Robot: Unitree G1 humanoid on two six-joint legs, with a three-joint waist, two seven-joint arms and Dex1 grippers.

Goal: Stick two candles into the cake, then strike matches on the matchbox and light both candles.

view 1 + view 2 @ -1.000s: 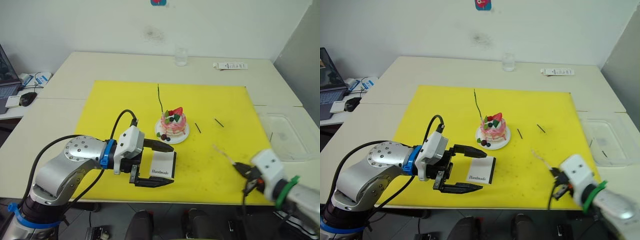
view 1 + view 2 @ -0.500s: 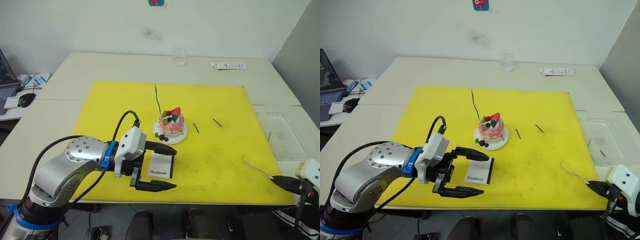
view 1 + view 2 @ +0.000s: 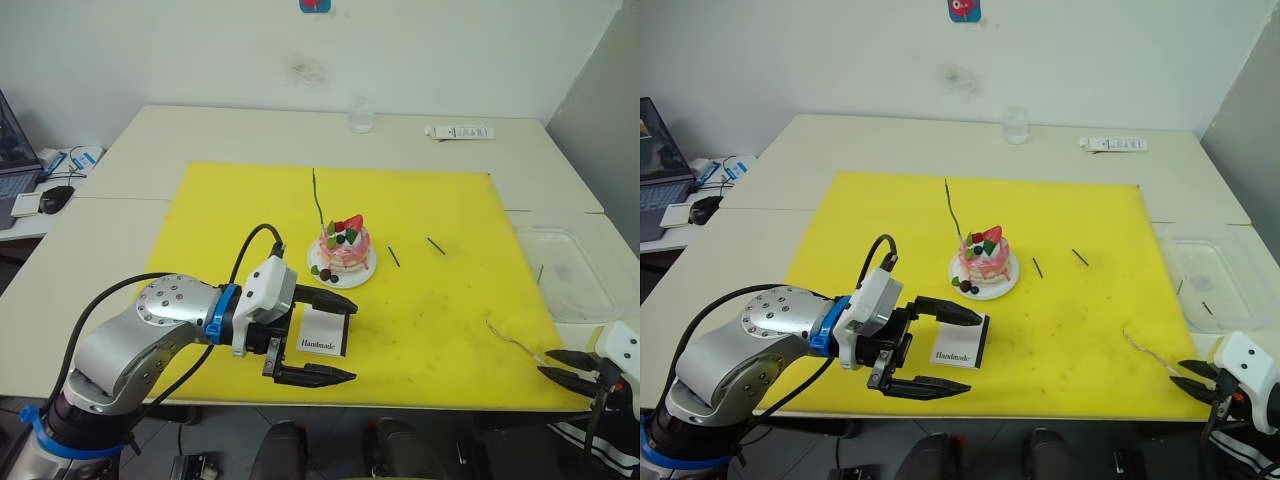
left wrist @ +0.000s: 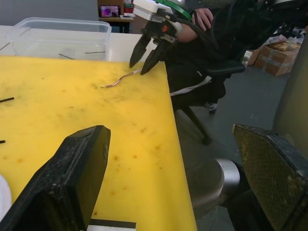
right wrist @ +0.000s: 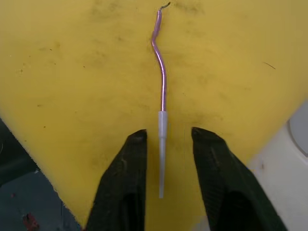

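Near the front edge of the yellow mat (image 3: 440, 200), the left gripper (image 3: 325, 338) is spread wide above the flat-lying matchbox (image 3: 322, 332) without touching it. Behind it, toward the mat's middle, the cake (image 3: 345, 248) stands with one candle (image 3: 318, 198) stuck in it, and two matches (image 3: 394, 256) lie beside it. At the mat's front right corner, the second candle (image 5: 161, 91) lies flat, its pale end between the parted fingers of the released right gripper (image 5: 163, 144).

This looks like a lab or office test room. Plain cream rectangular tables (image 3: 250, 130) pushed together stand against a bare white wall (image 3: 200, 50), far beyond the left gripper (image 3: 318, 338). Out past that arm's side lie a black computer mouse (image 3: 55, 195) and an open laptop (image 3: 654, 135). Cardboard boxes (image 4: 281, 57) sit on the grey floor beyond the right gripper (image 4: 148, 50).
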